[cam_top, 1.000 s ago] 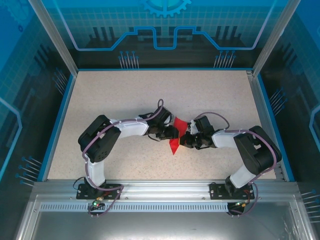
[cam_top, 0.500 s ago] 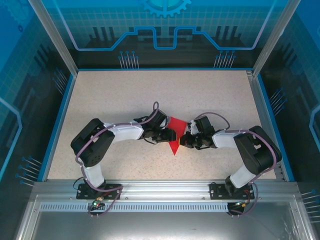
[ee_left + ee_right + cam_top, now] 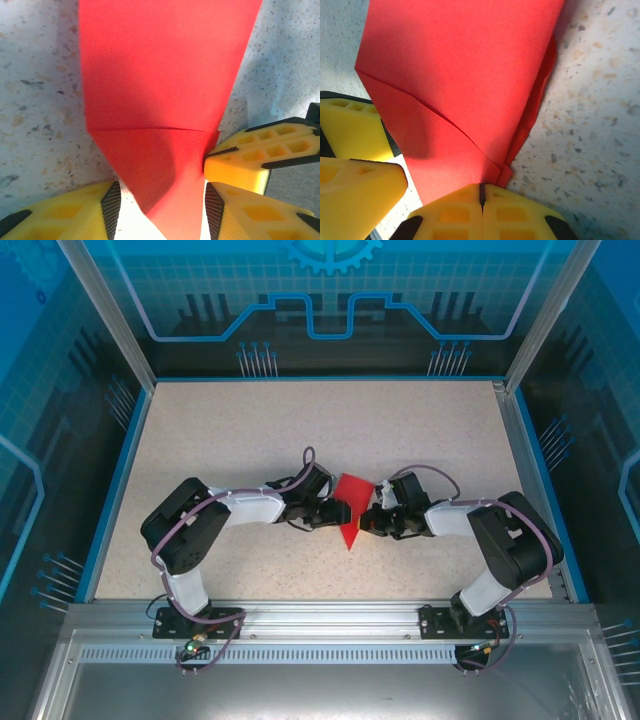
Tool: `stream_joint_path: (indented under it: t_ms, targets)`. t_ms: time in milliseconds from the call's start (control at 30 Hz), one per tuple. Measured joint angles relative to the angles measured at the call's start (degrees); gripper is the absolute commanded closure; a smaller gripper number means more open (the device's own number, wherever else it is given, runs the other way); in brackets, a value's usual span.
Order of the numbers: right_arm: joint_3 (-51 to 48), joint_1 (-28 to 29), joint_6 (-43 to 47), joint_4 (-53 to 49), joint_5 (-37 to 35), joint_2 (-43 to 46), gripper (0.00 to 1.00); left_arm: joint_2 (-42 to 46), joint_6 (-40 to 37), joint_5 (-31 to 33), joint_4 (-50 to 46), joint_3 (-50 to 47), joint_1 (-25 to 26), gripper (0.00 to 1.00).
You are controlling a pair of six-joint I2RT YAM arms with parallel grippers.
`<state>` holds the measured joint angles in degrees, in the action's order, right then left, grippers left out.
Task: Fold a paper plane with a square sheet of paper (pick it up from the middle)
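In the top external view, the red sheet of paper lies near the middle of the speckled surface, already folded so that it narrows to a point aimed at the near edge. Your left gripper meets it from the left and your right gripper from the right, the two facing each other across the paper

In the left wrist view, the paper runs from the top of the frame down between the left gripper's yellow fingers. Its jaws stand partly apart, with the narrowing end of the paper lying in the gap. You can see a fold line crossing the sheet just above the fingertips. One of the right gripper's yellow fingers touches the paper's right edge

In the right wrist view, the right gripper's jaws are closed tight, tip against tip, and the layered edge of the paper runs into the seam between them, so it is pinching the sheet. A diagonal crease crosses the paper. The left gripper's yellow fingers sit at the left edge, beside the paper
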<state>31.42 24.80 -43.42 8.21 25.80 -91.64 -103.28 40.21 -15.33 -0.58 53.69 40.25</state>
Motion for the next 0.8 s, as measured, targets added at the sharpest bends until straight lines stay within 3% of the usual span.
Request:
stream_joint_path:
  t_ms: [100,300,467,800]
  targets:
    - [-0.2,-0.1,0.0,0.3,0.2,0.0,1.0,0.0,0.5,-0.2,1.4,-0.2,0.0,0.56]
    - [-0.3,-0.1,0.0,0.4,0.2,0.0,1.0,0.3,1.6,-0.1,2.3,-0.5,0.0,0.76]
    - [-0.4,-0.1,0.0,0.8,0.2,0.0,1.0,0.9,1.2,0.0,0.6,-0.4,0.1,0.85]
    - [-0.7,-0.2,0.0,1.5,0.4,0.0,1.0,0.9,-2.0,2.3,-6.1,2.6,2.7,0.9]
